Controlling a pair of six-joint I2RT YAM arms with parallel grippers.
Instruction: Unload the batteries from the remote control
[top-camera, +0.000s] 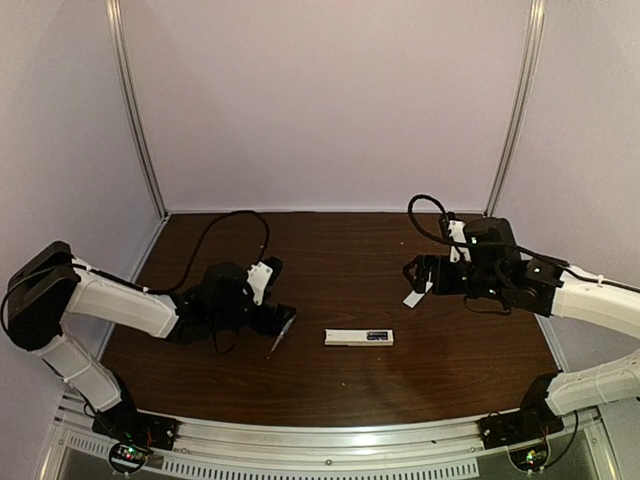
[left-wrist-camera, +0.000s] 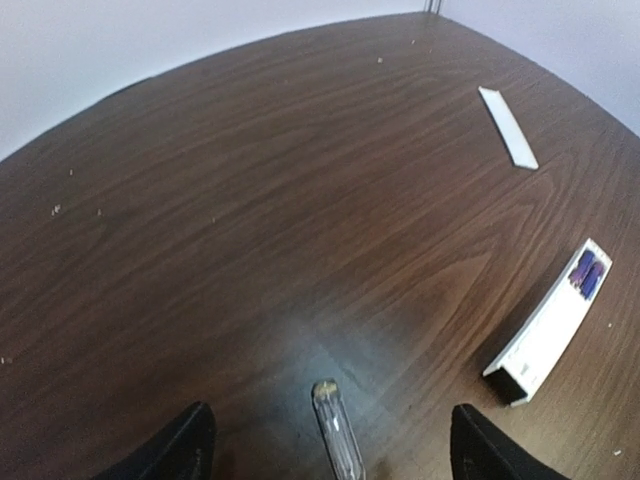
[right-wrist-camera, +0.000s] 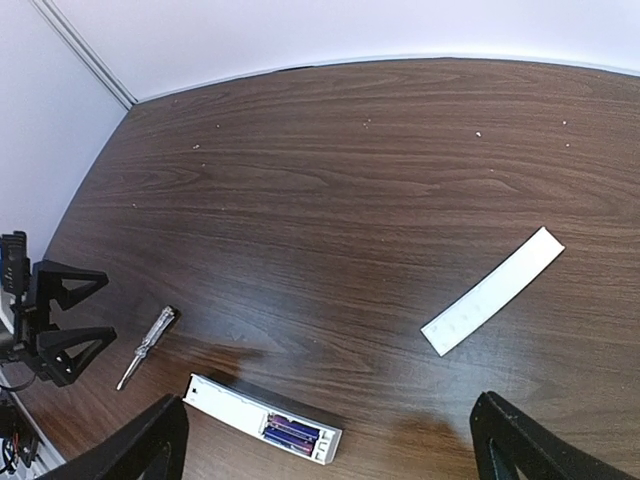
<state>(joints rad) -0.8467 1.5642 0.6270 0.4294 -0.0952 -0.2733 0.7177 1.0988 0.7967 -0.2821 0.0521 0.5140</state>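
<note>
Two purple batteries (right-wrist-camera: 293, 432) — bared in the white remote control (right-wrist-camera: 226, 403).

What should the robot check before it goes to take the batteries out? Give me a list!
1. Battery recess of the remote control open: ok; a flat white strip lies apart from it.
2. Batteries showing: ok, purple ones sit in the recess.
3. Left jaws open: ok.
4. Right jaws open and empty: ok.
5. Screwdriver out of the way: not ok, it lies on the table between the left jaws.
6. Batteries loose enough to lift: cannot tell.
</note>
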